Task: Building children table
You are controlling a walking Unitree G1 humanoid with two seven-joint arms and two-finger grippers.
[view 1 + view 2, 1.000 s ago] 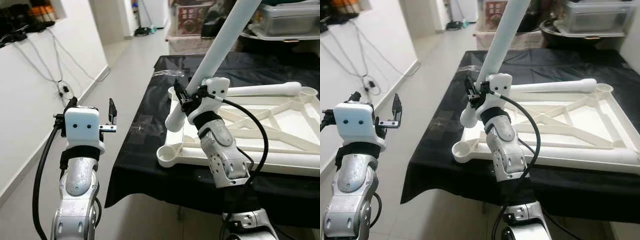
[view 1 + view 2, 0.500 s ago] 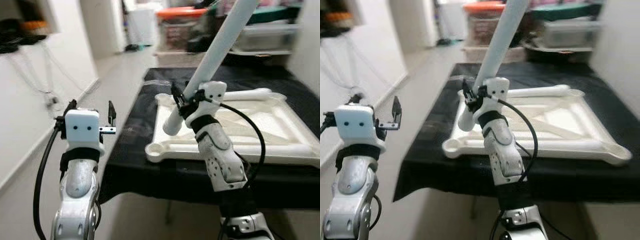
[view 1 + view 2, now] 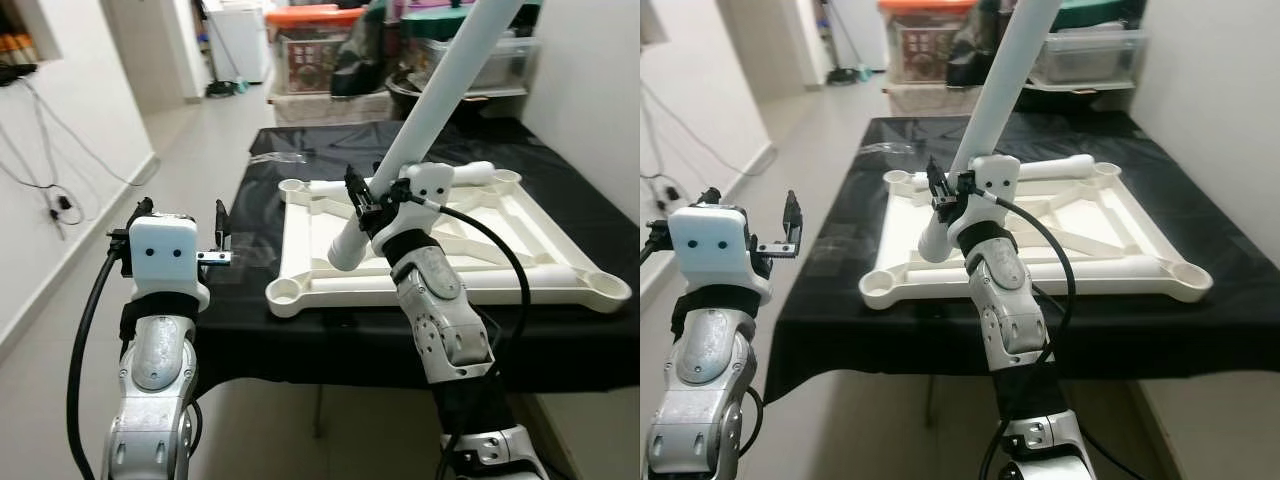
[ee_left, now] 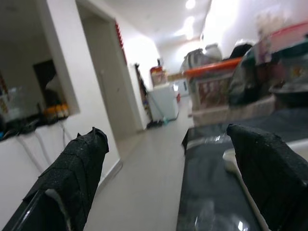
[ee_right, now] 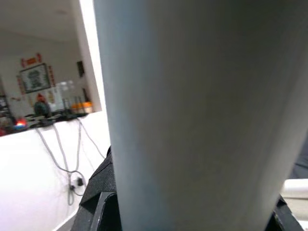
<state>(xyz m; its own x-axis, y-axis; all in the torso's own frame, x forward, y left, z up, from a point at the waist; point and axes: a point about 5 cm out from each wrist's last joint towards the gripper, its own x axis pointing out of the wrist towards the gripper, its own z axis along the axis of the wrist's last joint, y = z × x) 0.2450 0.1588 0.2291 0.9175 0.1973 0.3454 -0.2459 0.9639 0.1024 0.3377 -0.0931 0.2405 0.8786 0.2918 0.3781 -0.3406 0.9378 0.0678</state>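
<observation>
A white upside-down tabletop frame (image 3: 560, 280) lies on a table under a black cloth (image 3: 250, 290). It has a round socket at each corner; the near left socket (image 3: 284, 292) is empty. My right gripper (image 3: 372, 200) is shut on a long white table leg (image 3: 440, 90). The leg tilts up to the right, and its lower end (image 3: 345, 252) hangs just above the frame's left side. The same leg (image 5: 192, 115) is close in the right wrist view. A second leg (image 3: 1065, 166) lies on the frame's far edge. My left gripper (image 3: 183, 205) is open and holds nothing, left of the table.
Storage boxes (image 3: 320, 45) and bins stand behind the table. A white wall (image 3: 590, 90) runs close along the right side. On the left, open floor (image 3: 190, 130) leads down a corridor, with cables (image 3: 50, 195) hanging on the wall. Clear plastic wrap (image 3: 280, 157) lies on the cloth.
The camera has swung, so the whole frame and the right wall are now in view. My right gripper still holds the leg the same way. The left gripper stays open.
</observation>
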